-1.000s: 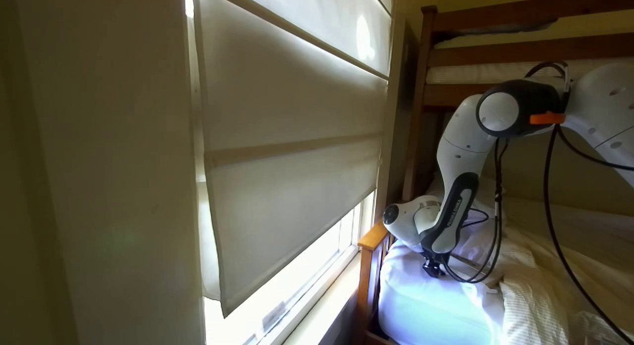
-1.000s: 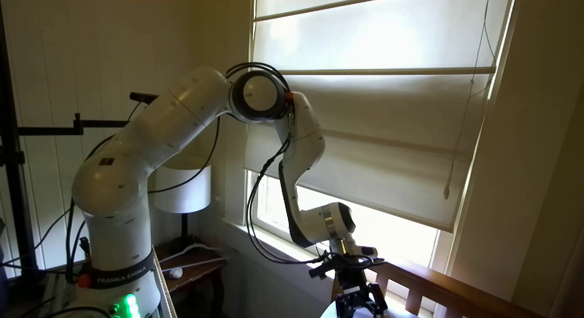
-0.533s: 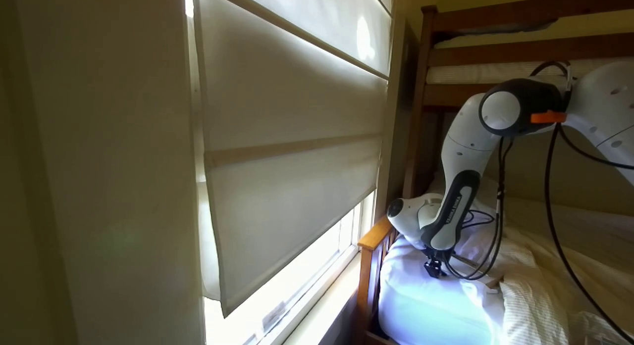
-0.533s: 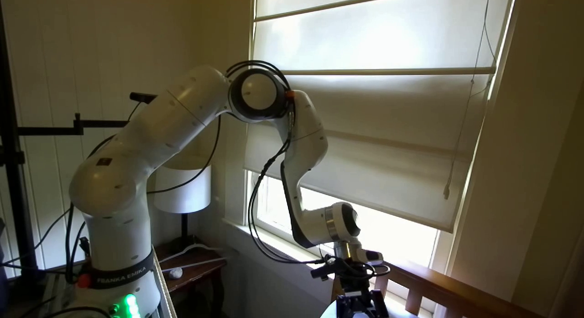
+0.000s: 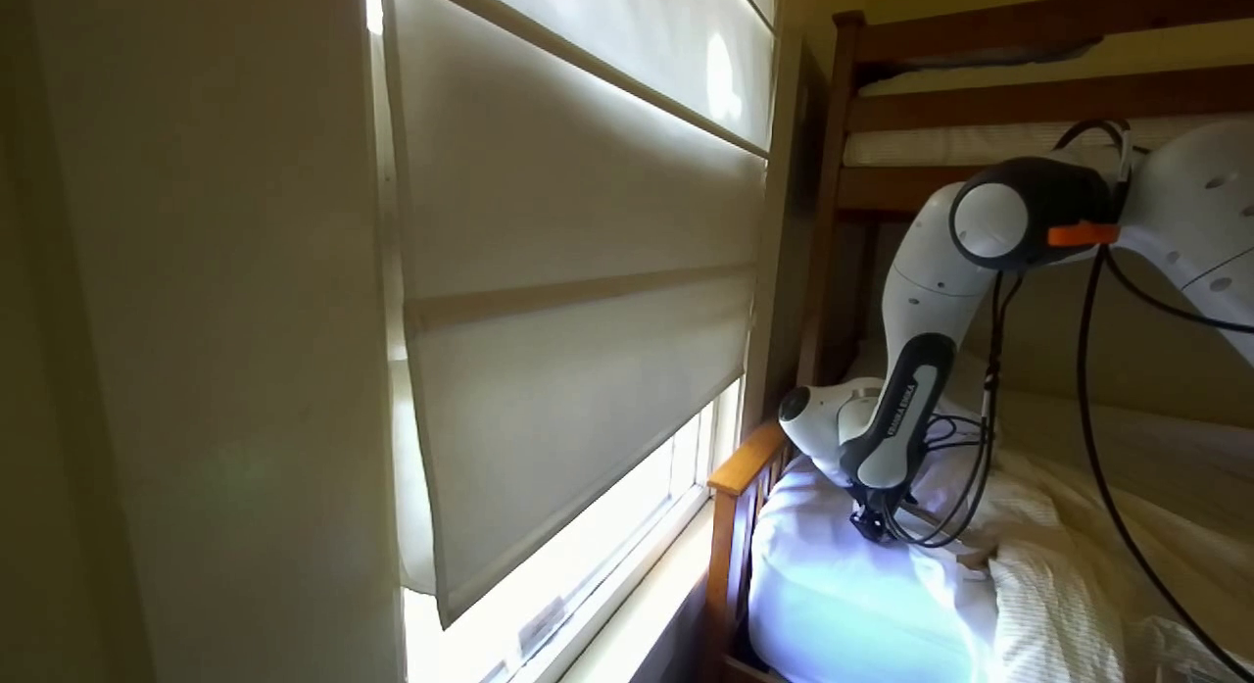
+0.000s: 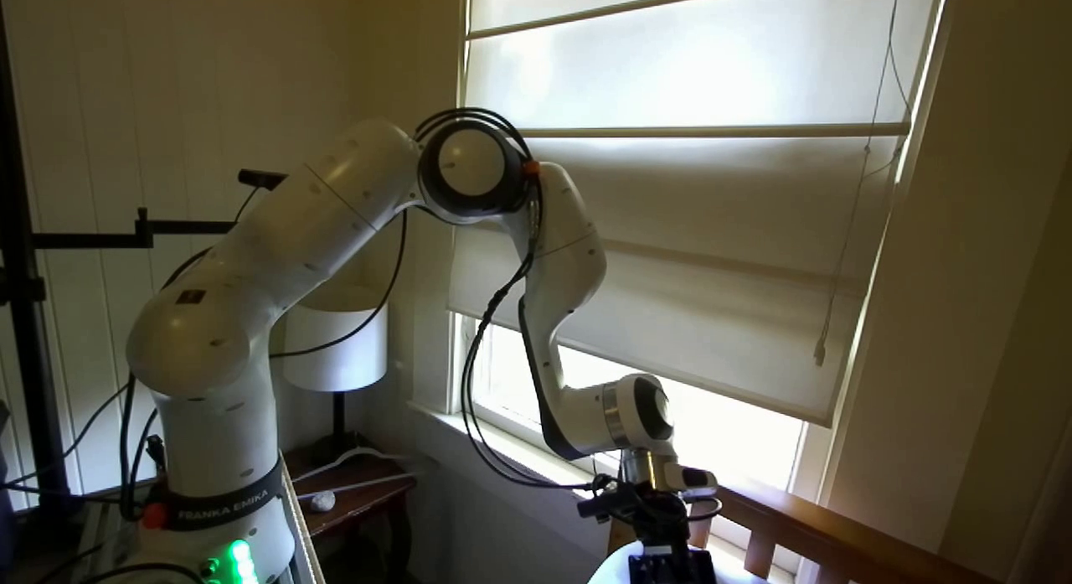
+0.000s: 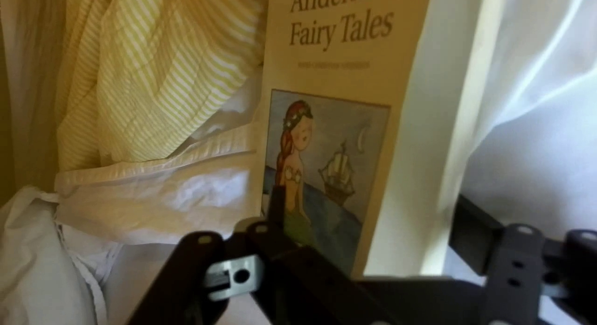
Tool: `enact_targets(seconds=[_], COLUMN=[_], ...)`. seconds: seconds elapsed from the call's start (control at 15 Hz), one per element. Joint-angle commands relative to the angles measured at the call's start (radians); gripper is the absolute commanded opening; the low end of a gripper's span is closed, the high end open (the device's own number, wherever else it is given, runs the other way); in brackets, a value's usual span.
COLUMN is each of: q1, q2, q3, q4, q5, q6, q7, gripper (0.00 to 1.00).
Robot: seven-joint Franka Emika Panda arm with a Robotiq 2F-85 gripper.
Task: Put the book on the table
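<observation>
The book (image 7: 326, 152) has a tan cover reading "Fairy Tales" and a mermaid picture, and lies on the white bedding. In an exterior view a small part of what looks like the book (image 5: 973, 558) shows behind the cables. My gripper (image 7: 375, 217) is open, its fingers far apart across the book. The left finger overlaps the cover's left edge. The right finger stands beside the pale page side; I cannot tell whether either touches. The gripper is low over the bed in both exterior views (image 5: 872, 526) (image 6: 670, 563). A small wooden table (image 6: 360, 504) stands beside the robot base.
A white lamp (image 6: 335, 349), a hanger (image 6: 360, 454) and a small white ball (image 6: 322, 501) are on the table. The wooden bed rail (image 5: 747, 463) and window blind (image 5: 578, 232) are near the arm. A yellow striped cover (image 7: 177, 73) lies bunched by the book.
The arm's wrist and gripper have shifted a little to the right in both exterior views, and slightly lower in one of them. The gripper appears turned somewhat. The book has not visibly moved.
</observation>
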Motion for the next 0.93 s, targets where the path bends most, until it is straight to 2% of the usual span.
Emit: enact_targets(seconds=[0.0,0.47,0.73,0.87], q1=[0.017,0.033,0.051,0.044], q2=[-0.052,-0.129,-0.271,-0.384], q3=[-0.028,-0.031,-0.062,-0.083], q4=[-0.053,-0.127,-0.254,-0.349], q5=[0.005,-0.008,-0.070,-0.143], q6=[0.027,0.050,0.116,0.192], q7=[0.020,0.024,0.058,0.068], gripper=[0.51,0.04,0.06,0.06])
